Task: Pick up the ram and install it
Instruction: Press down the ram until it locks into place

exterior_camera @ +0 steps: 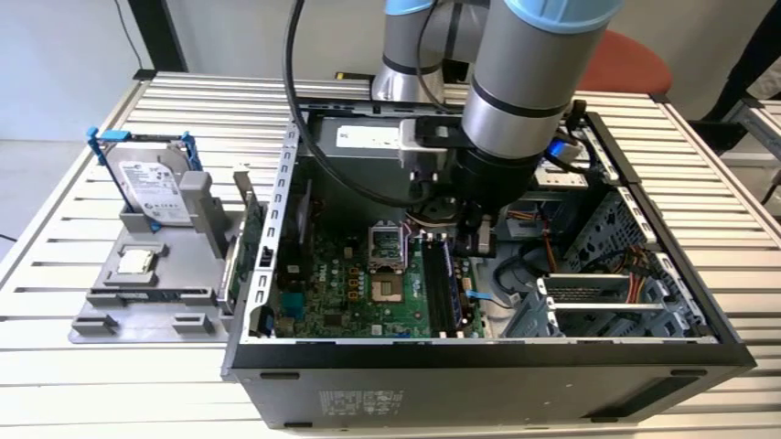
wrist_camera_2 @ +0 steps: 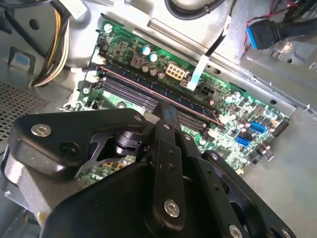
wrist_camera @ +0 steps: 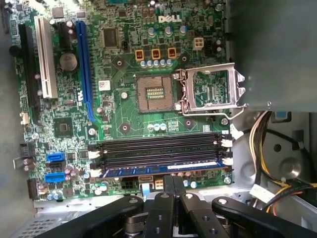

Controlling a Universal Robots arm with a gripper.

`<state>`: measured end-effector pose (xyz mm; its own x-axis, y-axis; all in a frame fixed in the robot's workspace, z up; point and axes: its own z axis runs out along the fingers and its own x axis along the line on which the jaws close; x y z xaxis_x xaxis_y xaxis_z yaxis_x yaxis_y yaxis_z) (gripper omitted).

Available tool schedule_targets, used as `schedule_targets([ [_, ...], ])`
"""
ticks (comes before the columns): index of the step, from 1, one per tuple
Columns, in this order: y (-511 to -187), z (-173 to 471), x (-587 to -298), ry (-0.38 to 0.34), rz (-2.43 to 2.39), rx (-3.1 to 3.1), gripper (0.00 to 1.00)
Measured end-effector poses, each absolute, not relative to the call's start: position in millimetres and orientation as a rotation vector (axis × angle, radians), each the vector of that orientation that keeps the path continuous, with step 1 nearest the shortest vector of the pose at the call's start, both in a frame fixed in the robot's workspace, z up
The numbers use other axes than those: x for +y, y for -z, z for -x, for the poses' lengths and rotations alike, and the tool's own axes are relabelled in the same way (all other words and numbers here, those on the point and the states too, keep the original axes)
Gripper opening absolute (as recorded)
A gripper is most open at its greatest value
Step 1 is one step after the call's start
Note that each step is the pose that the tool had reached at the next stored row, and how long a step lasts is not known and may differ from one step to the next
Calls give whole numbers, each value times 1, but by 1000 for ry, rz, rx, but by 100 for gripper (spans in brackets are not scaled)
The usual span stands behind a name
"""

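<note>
1. The whole rig sits on a slatted table. The open PC case is in the middle of it, and a holder with the hard drive is off to the exterior view's left.
2. The arm comes straight down into the case, over the side of the motherboard on the exterior view's right.
3. The bank of memory slots lies beside the CPU socket. In the exterior view the slots run from the back of the case toward the camera.
4. The ram isn't in my fingers. From what I can see it's already lying in the outermost slot, the one farthest from the socket. Its long axis is parallel to the empty black slots next to it. I can't tell whether it's fully clicked in.
5. The gripper is the bit that matters here. In both wrist views the fingers are pinched together with pretty much no gap and nothing clamped between them. The tips sit just beside the ram's long edge, around mid-length, on the side away from the socket. I can't tell whether they're touching the stick or just above it.
</note>
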<state>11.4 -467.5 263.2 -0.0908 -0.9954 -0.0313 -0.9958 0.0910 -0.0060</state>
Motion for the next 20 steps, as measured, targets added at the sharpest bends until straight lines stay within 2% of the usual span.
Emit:
schedule_targets([
  [20,-239,-11,-468,-27,2118,2285,0],
])
